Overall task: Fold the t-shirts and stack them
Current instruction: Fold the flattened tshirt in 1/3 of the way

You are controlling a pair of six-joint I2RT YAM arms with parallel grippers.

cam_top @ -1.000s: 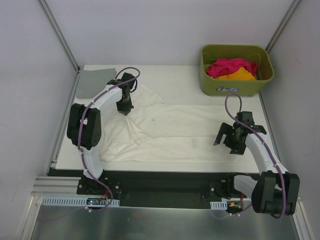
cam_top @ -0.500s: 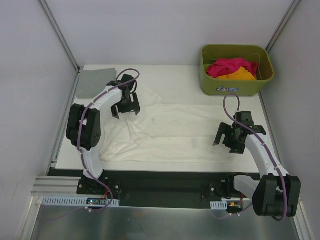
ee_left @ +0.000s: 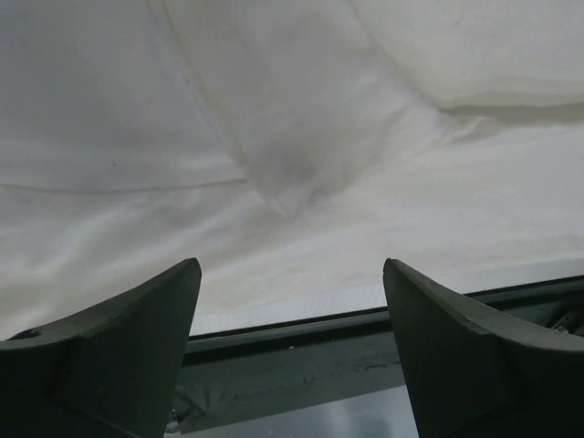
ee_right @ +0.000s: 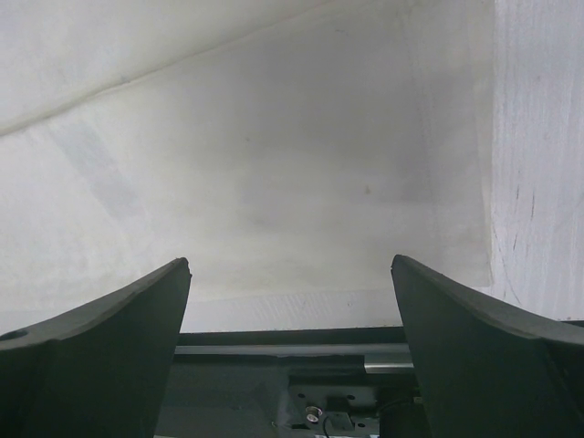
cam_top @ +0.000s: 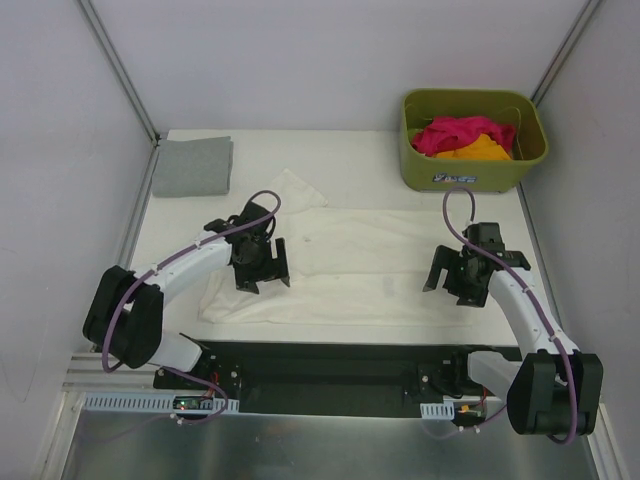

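Note:
The large cream-white t-shirt (cam_top: 350,255) lies spread flat across the middle of the table, with its left sleeve part folded inward. My left gripper (cam_top: 263,272) hovers open over the shirt's near-left part and holds nothing. The left wrist view shows the creased cream cloth (ee_left: 274,137) beyond the left gripper (ee_left: 291,266). My right gripper (cam_top: 455,281) stands open above the shirt's near-right corner; its wrist view shows smooth cloth (ee_right: 274,164) beyond the right gripper (ee_right: 290,263). A folded grey t-shirt (cam_top: 192,166) rests at the far left corner.
An olive-green basket (cam_top: 470,178) at the far right holds a magenta-pink t-shirt (cam_top: 455,130) and an orange t-shirt (cam_top: 480,150). The white table (cam_top: 360,155) ends at a black rail along the near edge. Grey walls stand on both sides.
My left gripper opened, let go of the cream shirt's left part and drew back toward the near edge, its elbow swinging down and left. The right arm barely shifted.

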